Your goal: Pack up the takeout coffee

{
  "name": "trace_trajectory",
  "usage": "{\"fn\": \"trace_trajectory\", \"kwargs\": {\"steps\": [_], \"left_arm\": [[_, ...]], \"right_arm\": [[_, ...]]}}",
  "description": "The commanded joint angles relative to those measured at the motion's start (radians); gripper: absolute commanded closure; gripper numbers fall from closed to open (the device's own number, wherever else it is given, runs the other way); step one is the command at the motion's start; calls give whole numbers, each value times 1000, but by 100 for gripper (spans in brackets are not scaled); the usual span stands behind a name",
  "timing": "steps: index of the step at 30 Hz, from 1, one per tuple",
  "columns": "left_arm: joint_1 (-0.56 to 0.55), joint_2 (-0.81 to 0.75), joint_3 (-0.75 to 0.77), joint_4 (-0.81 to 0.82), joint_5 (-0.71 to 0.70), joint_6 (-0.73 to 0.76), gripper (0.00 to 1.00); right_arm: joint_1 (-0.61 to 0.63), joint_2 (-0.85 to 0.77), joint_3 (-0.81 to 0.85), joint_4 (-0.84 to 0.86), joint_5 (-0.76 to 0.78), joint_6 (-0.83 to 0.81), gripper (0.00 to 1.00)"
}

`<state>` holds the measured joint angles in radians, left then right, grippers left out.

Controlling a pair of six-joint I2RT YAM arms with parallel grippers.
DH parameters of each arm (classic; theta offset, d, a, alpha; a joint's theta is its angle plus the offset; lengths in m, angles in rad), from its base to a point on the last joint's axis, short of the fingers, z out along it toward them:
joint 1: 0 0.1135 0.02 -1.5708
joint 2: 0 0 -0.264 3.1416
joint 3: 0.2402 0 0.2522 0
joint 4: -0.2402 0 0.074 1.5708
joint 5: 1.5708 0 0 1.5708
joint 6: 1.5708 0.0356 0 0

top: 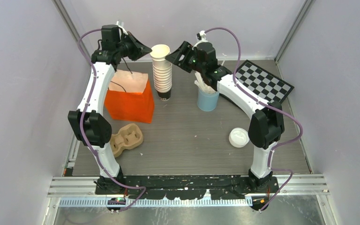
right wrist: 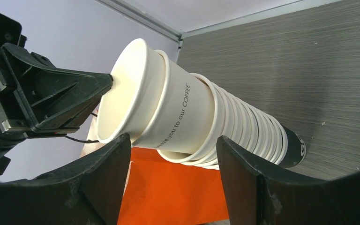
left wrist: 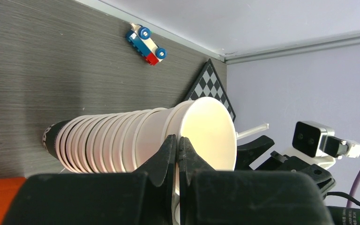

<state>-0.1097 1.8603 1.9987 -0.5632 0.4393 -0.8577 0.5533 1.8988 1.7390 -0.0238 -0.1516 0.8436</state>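
Right gripper (right wrist: 172,139) is wide open, a finger on either side of the upper end of the cup stack (right wrist: 243,124), not touching it. Left gripper (left wrist: 177,139) is pinched tight, tip right at the stack's top rim. It's nipping the paper. If they're after one cup, I'd squeeze only the top cup (right wrist: 131,93) just under its rim and pull straight along the stack. The white lids sit well away from the stack, out toward the near right.

Matt paper cup stack (right wrist: 178,112); wood-grain table (top: 192,136); bag (top: 131,101) perhaps paper.
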Motion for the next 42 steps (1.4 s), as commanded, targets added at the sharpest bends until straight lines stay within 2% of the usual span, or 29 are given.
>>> {"fn": "trace_trajectory", "kwargs": {"steps": [1,19,32,42], "left_arm": [[-2,-46,-2,66,70,-21,100],[-1,-50,-3,82,76,-53,100],[2,-50,100,97,65,-35,100],[2,-84,115,109,57,3,100]], "right_arm": [[3,21,26,-1,32,17,29],[10,12,-5,-65,56,-19,31],[10,-8,27,-109,70,-53,31],[10,-17,68,-148,58,-85,31]]}}
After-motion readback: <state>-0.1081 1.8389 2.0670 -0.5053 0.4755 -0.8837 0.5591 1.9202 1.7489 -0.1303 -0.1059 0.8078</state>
